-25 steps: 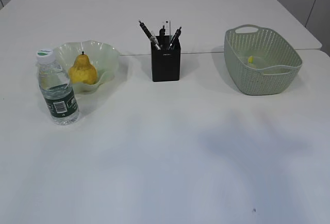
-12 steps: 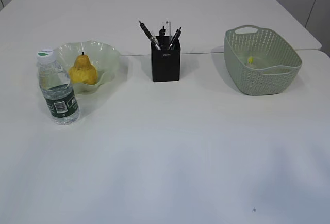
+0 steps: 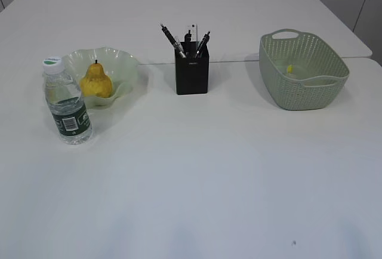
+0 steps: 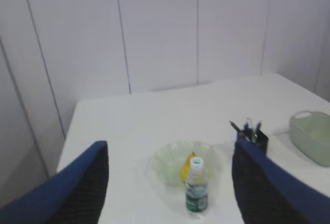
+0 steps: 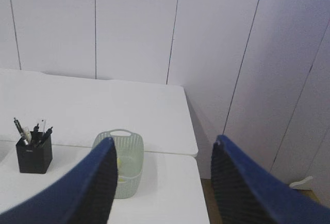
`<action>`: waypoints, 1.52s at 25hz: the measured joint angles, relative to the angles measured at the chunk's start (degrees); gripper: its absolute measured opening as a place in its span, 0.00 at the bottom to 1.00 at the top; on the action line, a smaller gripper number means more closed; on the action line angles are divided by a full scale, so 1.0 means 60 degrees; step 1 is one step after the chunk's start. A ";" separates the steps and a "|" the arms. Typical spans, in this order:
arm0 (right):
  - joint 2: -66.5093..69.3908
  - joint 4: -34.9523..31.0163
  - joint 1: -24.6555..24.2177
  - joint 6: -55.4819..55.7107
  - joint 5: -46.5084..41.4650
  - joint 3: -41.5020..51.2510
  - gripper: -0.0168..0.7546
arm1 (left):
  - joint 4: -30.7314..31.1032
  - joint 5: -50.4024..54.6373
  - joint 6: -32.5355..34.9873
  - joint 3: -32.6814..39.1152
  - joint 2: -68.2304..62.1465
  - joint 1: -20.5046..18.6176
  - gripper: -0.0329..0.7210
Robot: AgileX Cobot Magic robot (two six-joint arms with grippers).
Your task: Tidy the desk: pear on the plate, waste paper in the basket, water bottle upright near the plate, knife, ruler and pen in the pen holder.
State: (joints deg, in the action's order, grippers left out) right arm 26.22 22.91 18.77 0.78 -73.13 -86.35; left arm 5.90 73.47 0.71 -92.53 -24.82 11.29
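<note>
A yellow pear (image 3: 96, 81) lies in the pale green wavy plate (image 3: 125, 64). A water bottle (image 3: 66, 102) stands upright in front of the plate. The black pen holder (image 3: 191, 72) holds pens and a ruler. The green basket (image 3: 302, 87) holds a yellowish scrap (image 3: 290, 68). No gripper shows in the exterior view. My left gripper (image 4: 169, 182) is open, high above and well back from the bottle (image 4: 196, 189) and plate (image 4: 167, 164). My right gripper (image 5: 165, 180) is open, high above and well back from the basket (image 5: 122, 149).
The pen holder also shows in the left wrist view (image 4: 253, 135) and the right wrist view (image 5: 33, 154). A seam between two tabletops (image 3: 239, 61) runs behind the objects. The table's right edge (image 5: 198, 182) drops off next to the basket. Panelled walls stand behind.
A faint shadow on the table's front right has slid off toward the front and faded. The objects have not moved.
</note>
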 joint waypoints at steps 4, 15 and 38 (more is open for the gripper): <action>-0.0985 -0.0526 0.0000 0.0057 -0.0022 0.1145 0.62 | -0.0842 0.0008 0.0000 0.1518 0.0804 0.0000 0.75; -0.3424 -0.2208 0.0000 0.0173 -0.0039 0.4531 0.62 | -0.1443 0.0008 -0.0119 0.4074 0.2578 0.0000 0.74; -0.4600 -0.3301 0.0000 -0.0665 -0.0101 0.7704 0.62 | -0.1279 0.0024 0.0048 0.9972 0.4092 0.0000 0.74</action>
State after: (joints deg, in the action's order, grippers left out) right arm -1.38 3.11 18.77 -3.21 -73.73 -40.13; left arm -1.78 73.62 1.00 -32.70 -0.27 11.29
